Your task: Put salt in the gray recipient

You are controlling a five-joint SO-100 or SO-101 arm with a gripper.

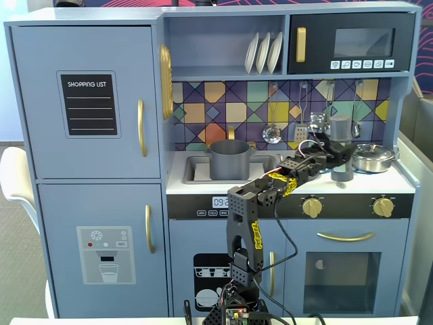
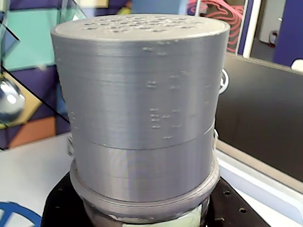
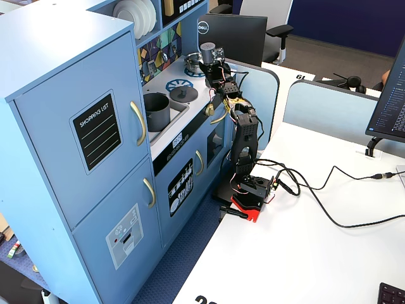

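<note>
The salt shaker (image 1: 340,132) is a tall gray cylinder with a holed top, standing upright at the right of the toy kitchen's white countertop (image 1: 203,184). It fills the wrist view (image 2: 142,104) and shows at the far end of the counter in a fixed view (image 3: 207,49). My gripper (image 1: 336,154) is shut on the shaker's lower body, with black jaws on both sides of it (image 2: 147,213). I cannot tell if its base touches the counter. The gray recipient is a pot (image 1: 229,159) in the sink, to the shaker's left, nearer the fridge doors in a fixed view (image 3: 156,109).
A shiny steel pan with lid (image 1: 373,157) stands just right of the shaker. Ladle and spatula (image 1: 272,132) hang on the tiled back wall. A gray lid (image 3: 185,94) lies between pot and shaker. A microwave shelf (image 1: 348,44) is overhead.
</note>
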